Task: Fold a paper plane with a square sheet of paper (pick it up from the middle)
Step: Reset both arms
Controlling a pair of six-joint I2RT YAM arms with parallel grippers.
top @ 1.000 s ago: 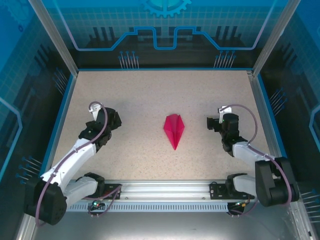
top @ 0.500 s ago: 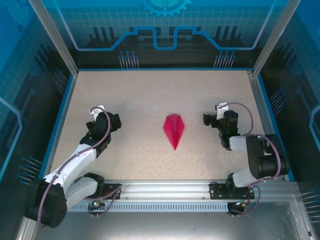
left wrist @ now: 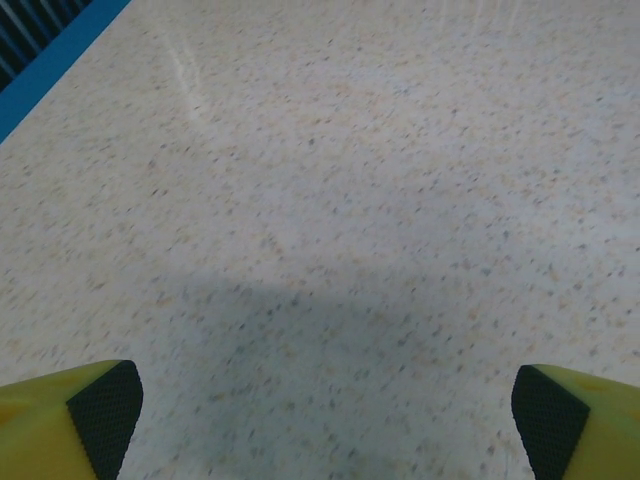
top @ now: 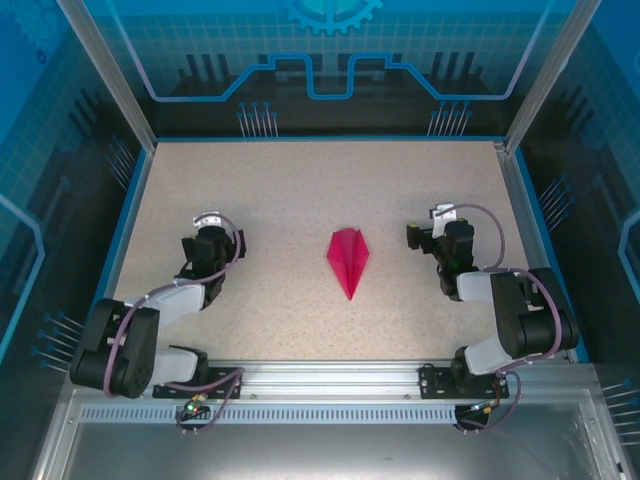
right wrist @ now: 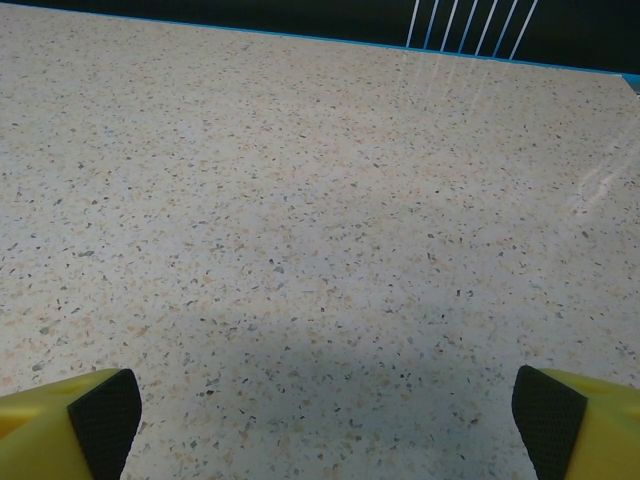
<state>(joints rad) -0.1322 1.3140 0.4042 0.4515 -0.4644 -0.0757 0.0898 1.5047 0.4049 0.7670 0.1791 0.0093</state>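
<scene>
Robot lab test cell, not a home or shop. Speckled table w/ blue rim. Aluminium post at table's far-left corner. Blue printed panel w/ gear & circuit graphics behind table. Alu rail along table's near edge, left arm & right arm bolted to it.

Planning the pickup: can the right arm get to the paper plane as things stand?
Probably yes: the right gripper is open, with bare table between it and the paper plane.
</scene>
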